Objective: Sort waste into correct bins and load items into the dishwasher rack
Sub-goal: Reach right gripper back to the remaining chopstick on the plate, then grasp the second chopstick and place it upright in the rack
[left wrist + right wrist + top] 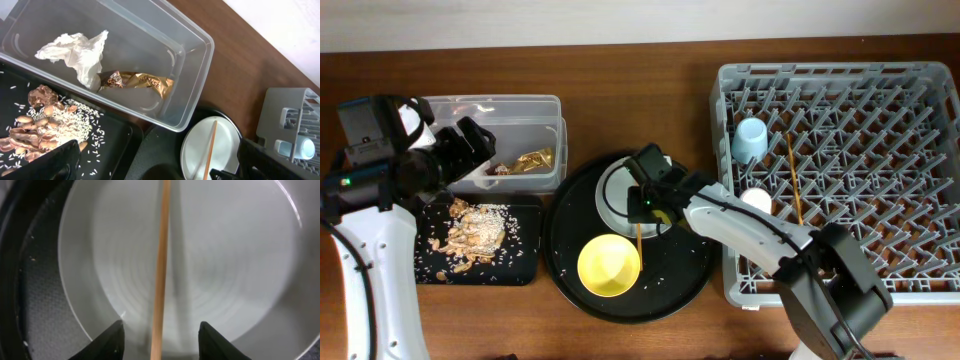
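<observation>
My right gripper [648,197] [160,342] is open low over the grey-green plate [616,190] [225,255] on the round black tray, its fingers either side of a wooden chopstick [638,240] [161,265] lying on the plate. The yellow bowl [610,265] sits in front. My left gripper [478,145] [160,170] is open and empty by the clear tub [535,108] [190,75], which holds the white napkin [77,50] and gold wrapper [533,160] [137,81]. Food scraps and rice [475,232] [40,125] lie in the black rectangular tray [525,262]. The rack [880,230] holds the blue cup [750,140], a white cup [757,200] and the other chopstick [793,180].
The large round black tray [690,270] sits between the bins and the rack. Loose rice grains are scattered on it and on the rectangular tray. Bare wooden table lies behind the tub and along the front edge.
</observation>
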`<state>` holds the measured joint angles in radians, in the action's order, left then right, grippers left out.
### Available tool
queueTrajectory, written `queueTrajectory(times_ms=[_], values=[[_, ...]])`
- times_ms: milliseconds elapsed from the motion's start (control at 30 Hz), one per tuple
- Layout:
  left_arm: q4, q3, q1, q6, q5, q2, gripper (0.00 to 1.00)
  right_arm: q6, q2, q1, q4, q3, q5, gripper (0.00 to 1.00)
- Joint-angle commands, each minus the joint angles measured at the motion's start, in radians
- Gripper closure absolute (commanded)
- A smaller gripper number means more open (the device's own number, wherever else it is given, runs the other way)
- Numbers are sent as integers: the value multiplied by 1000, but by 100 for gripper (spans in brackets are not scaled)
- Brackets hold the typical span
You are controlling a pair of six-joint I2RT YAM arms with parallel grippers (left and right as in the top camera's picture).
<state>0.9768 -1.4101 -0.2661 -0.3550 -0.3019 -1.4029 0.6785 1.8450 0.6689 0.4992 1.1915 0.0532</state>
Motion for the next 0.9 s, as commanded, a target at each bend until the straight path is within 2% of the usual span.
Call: queueTrajectory(times_ms=[0, 200, 267, 333, 433, 600, 667, 800, 867], values=[[-2, 1, -5, 13, 4, 0, 1, 11, 2, 30, -46, -21, -13, 54], [-2, 1, -5, 13, 4, 0, 1, 11, 60, 46, -49, -21, -99, 54], [-2, 1, -5, 13, 4, 0, 1, 11, 73, 49, -53, -21, -100, 60], [-2, 1, -5, 13, 4, 0, 1, 11, 75, 49, -54, -21, -100, 74], [-2, 1, -5, 13, 4, 0, 1, 11, 75, 49, -54, -21, -99, 85], [-2, 1, -5, 13, 4, 0, 0, 7, 74, 46, -50, -16, -100, 96], [-2, 1, -5, 13, 4, 0, 1, -4, 51, 17, -12, 23, -99, 96], [-2, 1, -5, 13, 4, 0, 1, -188, -82, -55, 130, 132, -87, 96], [-2, 1, -5, 12, 4, 0, 1, -415, -182, -96, 235, 187, -93, 96]])
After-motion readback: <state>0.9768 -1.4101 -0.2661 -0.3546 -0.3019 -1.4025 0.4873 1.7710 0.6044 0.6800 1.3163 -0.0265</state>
